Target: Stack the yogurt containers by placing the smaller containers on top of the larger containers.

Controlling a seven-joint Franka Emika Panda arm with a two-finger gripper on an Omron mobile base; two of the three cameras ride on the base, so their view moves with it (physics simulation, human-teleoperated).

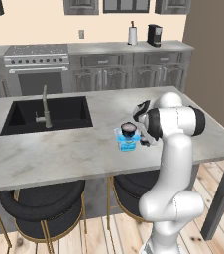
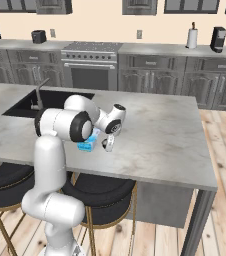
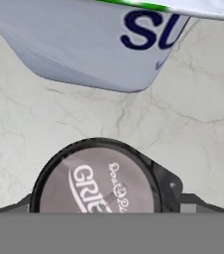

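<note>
A flat light-blue tub [image 1: 128,145] rests on the marble island counter [image 1: 74,149] near its front edge, and a round dark cup with a pale top [image 1: 129,129] sits on its lid. A second dark cup with a greyish printed lid [image 3: 96,183] stands on the counter just beside the tub's wall [image 3: 84,44]. My gripper [image 3: 101,204] hangs low over this cup, open, with a dark fingertip at each side of it. From the right base, the gripper [image 2: 108,145] points down right of the tub [image 2: 87,145]. Contact with the cup cannot be made out.
A black sink [image 1: 47,116] with a faucet [image 1: 45,106] lies at the left of the island. Two dark stools [image 1: 42,203] stand under the front edge. Bare marble [image 2: 160,135] stretches to the right of the tub. Stove and cabinets line the back wall.
</note>
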